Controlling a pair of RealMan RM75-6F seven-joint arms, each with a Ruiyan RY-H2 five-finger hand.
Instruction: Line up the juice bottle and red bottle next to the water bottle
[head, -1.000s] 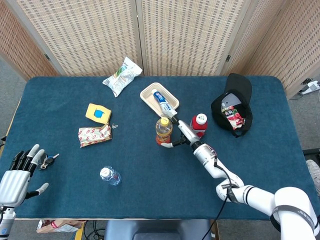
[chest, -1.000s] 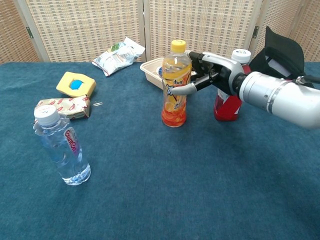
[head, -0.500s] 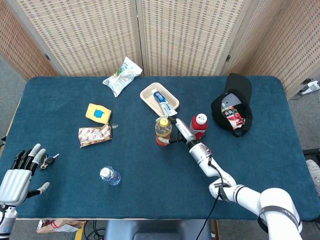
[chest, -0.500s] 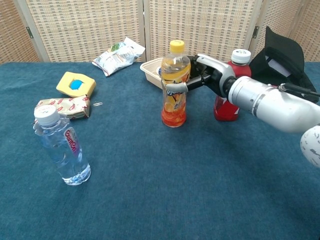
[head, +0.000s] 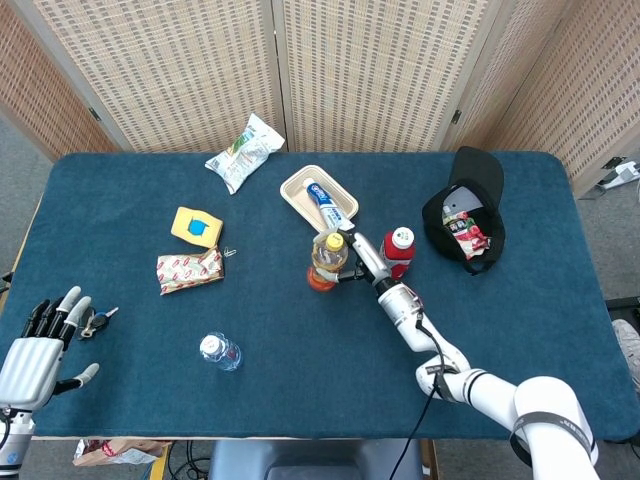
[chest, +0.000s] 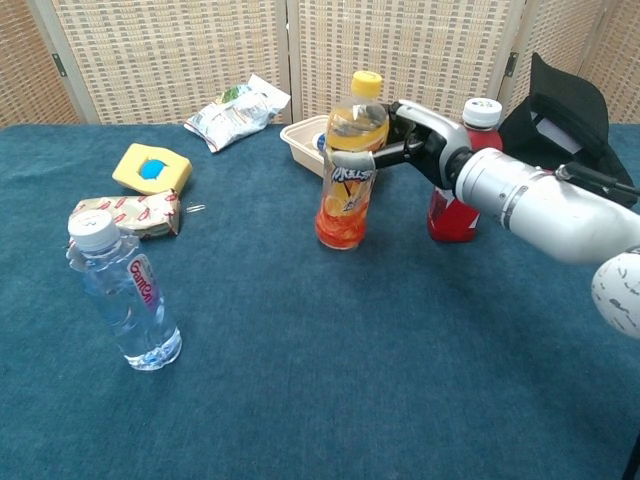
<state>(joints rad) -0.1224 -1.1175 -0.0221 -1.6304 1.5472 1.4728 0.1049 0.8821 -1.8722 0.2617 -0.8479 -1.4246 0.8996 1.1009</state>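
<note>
A tilted juice bottle (chest: 346, 165) is gripped by the right hand (chest: 405, 140). A red bottle (chest: 459, 180) is seen just behind, a water bottle (chest: 122, 291) well apart.

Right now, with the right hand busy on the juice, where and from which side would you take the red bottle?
Grip the red bottle around its body just below the white cap, coming from its right. It stands upright, and the right hand holding the tilted juice bottle crowds its left side, the tray lies back-left, and the black cap sits close on the right, so keep the fingers narrow.
</note>
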